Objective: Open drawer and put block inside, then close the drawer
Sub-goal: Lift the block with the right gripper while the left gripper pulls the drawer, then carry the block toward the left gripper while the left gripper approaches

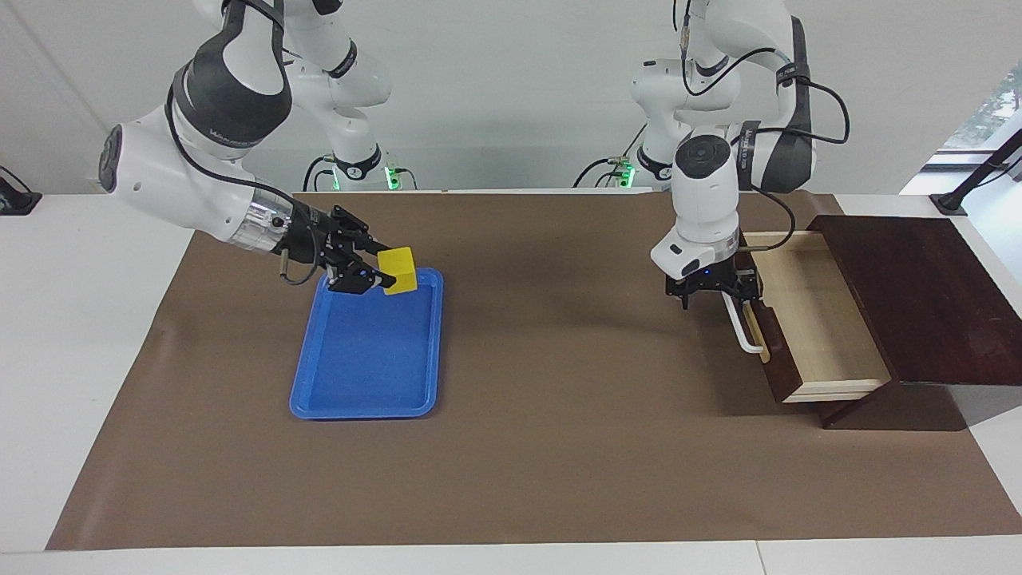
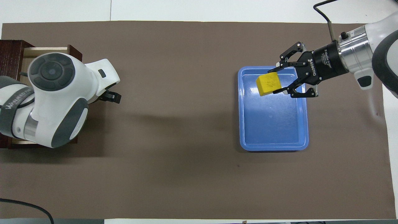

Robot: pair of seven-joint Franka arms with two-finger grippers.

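The dark brown box (image 1: 918, 295) stands at the left arm's end of the table with its drawer (image 1: 814, 319) pulled open, showing a pale wood interior. The white bar handle (image 1: 742, 327) is free. My left gripper (image 1: 711, 295) is open, just above the handle's end nearer the robots, and holds nothing. In the overhead view the left arm covers most of the drawer (image 2: 46, 50). My right gripper (image 1: 389, 267) is shut on the yellow block (image 1: 398, 270) and holds it in the air over the blue tray's end farther from the robots. The block (image 2: 268, 84) also shows from overhead in the gripper (image 2: 274, 81).
The flat blue tray (image 1: 359, 375) lies on the brown mat toward the right arm's end; it also shows in the overhead view (image 2: 273, 130). Bare mat (image 1: 559, 343) stretches between the tray and the drawer.
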